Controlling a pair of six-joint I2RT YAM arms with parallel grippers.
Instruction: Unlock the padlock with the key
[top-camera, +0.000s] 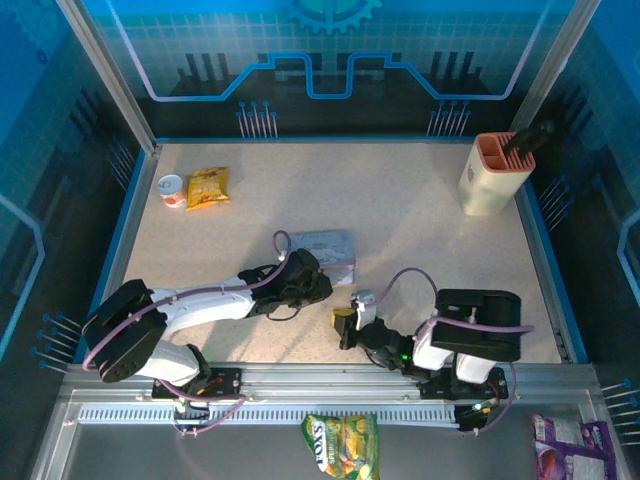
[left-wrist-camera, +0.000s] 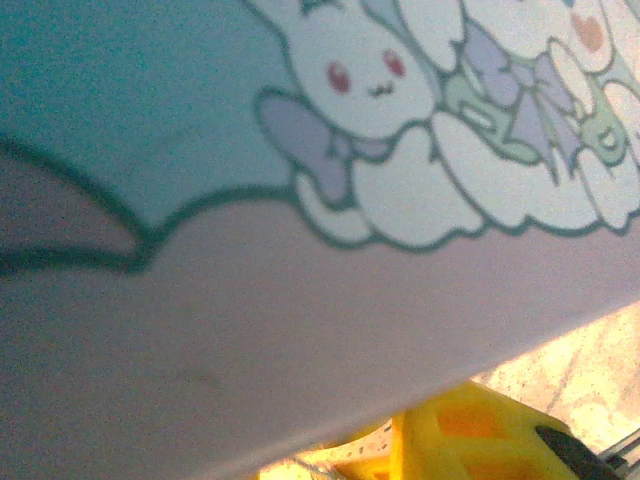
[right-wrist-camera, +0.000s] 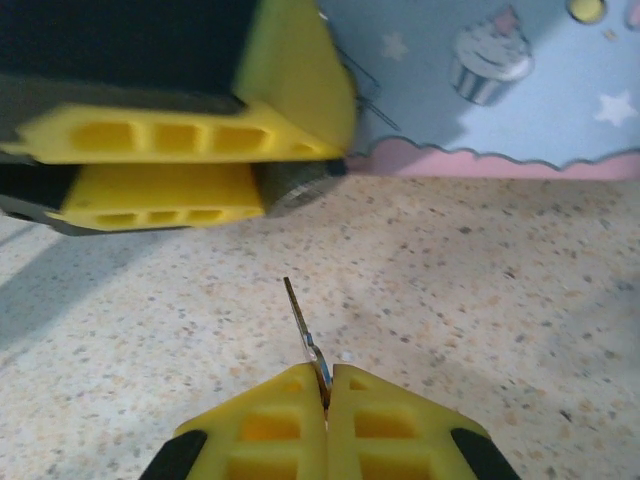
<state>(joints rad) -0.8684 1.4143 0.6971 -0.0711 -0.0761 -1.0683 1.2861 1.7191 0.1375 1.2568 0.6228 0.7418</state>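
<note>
Padlock (right-wrist-camera: 300, 184): the dark lump you see at your left fingertips, just beside the tin box (right-wrist-camera: 500, 100).
Key (right-wrist-camera: 303, 325): a thin blade sticking out of your right gripper (right-wrist-camera: 327, 388), aimed toward the padlock but apart from it.
Left gripper (right-wrist-camera: 305, 160): fingers drawn nearly together, pinching the padlock.
Right gripper: fingers pressed tight on the key, low over the table (right-wrist-camera: 480, 290).

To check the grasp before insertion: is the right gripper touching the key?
Touching. The right wrist view shows the key pinched in the shut right gripper, its blade sticking out.
</note>
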